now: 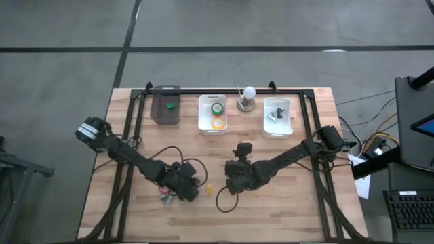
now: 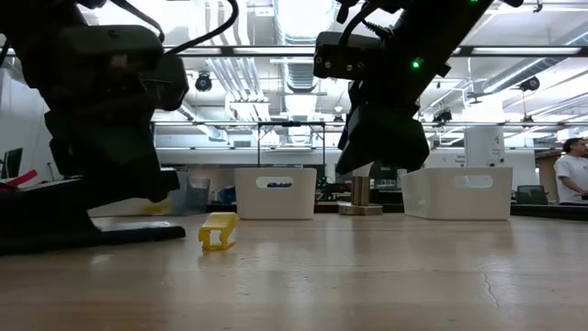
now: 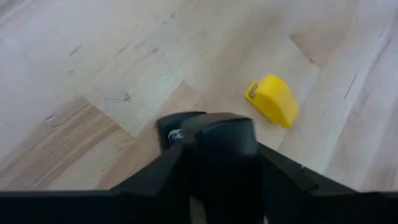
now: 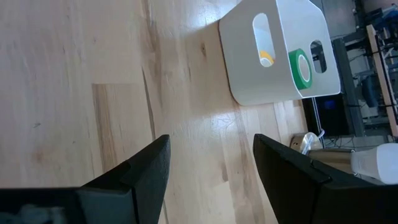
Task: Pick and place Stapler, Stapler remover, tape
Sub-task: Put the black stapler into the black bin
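Note:
My left gripper is low over the table's near middle, shut on the black stapler. The stapler shows in the low view as a dark bar along the tabletop. The yellow staple remover lies on the wood just right of it, and also shows in the left wrist view. My right gripper is open and empty above the table, right of the remover. A green tape roll and an orange-yellow one lie in the middle white bin. My left gripper pinches the stapler between its two fingers, which close on it from above, slanting down. One end of the stapler sticks out past the fingers. In the low view the stapler lies long and low at the tabletop. Whether it is lifted clear I cannot tell.
A dark bin with a green thing stands at the back left. A second white bin holding a dark thing is at the back right, with a small stand with a white ball between the bins. A small reddish thing lies by my left gripper.

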Robot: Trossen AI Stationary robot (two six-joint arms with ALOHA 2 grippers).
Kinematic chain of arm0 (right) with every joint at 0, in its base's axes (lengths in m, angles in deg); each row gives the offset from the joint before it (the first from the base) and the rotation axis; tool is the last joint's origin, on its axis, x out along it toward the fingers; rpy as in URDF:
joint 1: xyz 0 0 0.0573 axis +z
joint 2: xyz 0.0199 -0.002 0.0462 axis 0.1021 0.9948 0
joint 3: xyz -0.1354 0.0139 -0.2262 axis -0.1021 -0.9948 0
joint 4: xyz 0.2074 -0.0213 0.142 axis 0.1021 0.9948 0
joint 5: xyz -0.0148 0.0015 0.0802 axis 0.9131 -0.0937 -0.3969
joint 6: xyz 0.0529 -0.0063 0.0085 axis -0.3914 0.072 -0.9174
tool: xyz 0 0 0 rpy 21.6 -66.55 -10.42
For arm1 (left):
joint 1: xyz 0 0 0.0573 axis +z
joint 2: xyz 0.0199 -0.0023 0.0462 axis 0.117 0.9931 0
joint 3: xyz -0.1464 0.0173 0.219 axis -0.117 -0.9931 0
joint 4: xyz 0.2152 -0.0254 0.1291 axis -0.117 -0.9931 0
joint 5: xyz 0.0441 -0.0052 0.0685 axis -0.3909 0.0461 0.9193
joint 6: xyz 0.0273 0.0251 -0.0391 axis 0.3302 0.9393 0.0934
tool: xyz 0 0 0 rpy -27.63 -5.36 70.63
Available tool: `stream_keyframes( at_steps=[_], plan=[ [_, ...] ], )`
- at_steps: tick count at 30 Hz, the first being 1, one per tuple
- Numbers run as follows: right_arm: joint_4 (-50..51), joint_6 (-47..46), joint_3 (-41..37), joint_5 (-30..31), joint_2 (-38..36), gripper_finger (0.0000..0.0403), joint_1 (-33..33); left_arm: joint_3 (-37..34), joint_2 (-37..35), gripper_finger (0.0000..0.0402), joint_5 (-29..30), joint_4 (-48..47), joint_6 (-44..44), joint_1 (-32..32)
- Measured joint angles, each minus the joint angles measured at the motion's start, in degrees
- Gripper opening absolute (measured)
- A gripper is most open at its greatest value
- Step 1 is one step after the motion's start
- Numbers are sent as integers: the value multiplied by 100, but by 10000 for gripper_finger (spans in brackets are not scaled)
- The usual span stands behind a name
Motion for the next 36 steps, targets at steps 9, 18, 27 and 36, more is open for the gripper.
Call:
stream_keyframes(
  at_steps=[9,18,27,36],
  plan=[
    [-16,0,2,-11,-2,226,4,7,-325,135,396,-141,448,218],
    [-39,0,2,-13,-4,226,9,13,-1431,148,1522,-1667,591,739],
    [-82,20,2,-20,-4,226,9,13,-3045,148,2378,-2690,1415,2077],
    [-114,20,2,-35,-4,226,9,7,-3758,139,2205,-2617,2819,4411]
  ],
)
